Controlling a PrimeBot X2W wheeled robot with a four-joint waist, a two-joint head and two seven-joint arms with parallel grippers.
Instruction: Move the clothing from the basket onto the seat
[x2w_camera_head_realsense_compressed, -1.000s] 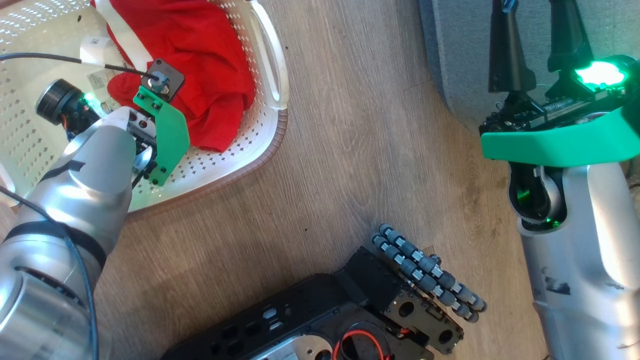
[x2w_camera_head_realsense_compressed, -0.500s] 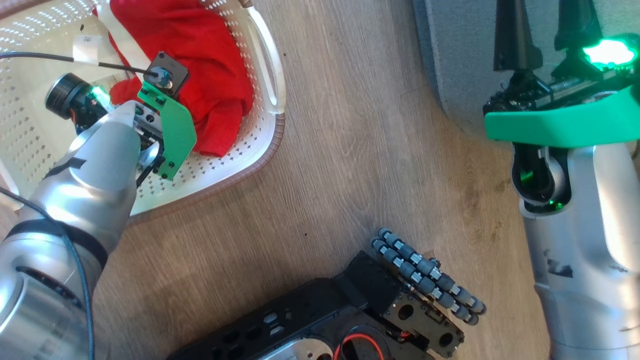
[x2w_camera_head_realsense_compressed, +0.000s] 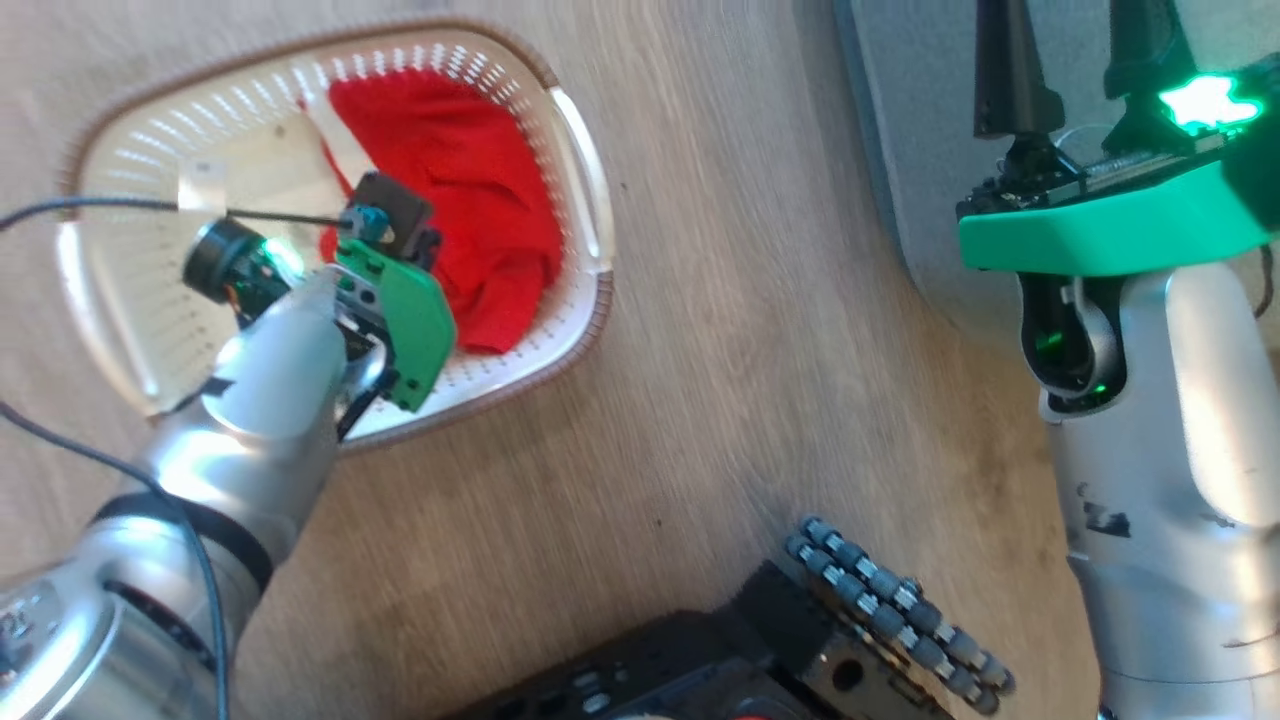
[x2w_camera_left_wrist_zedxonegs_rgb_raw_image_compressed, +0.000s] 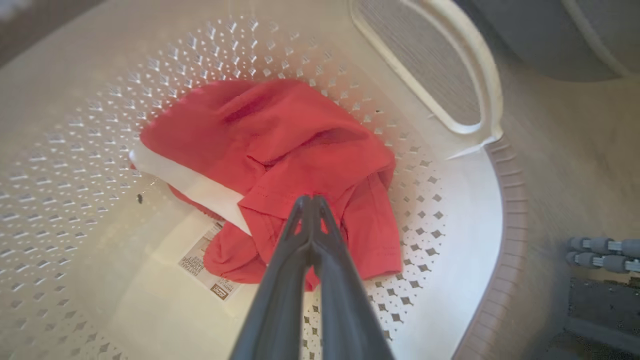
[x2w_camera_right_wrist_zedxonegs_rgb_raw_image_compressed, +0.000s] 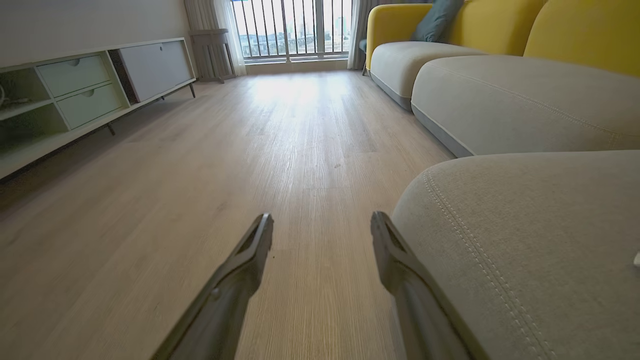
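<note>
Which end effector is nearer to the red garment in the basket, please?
Left. The left end effector is shut above the red garment inside the basket; the right end effector hangs open beside the grey seat, well away.

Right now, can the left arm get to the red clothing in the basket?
Probably yes: the left arm has its shut jaws above the red clothing, which lies uncovered in the basket.
</note>
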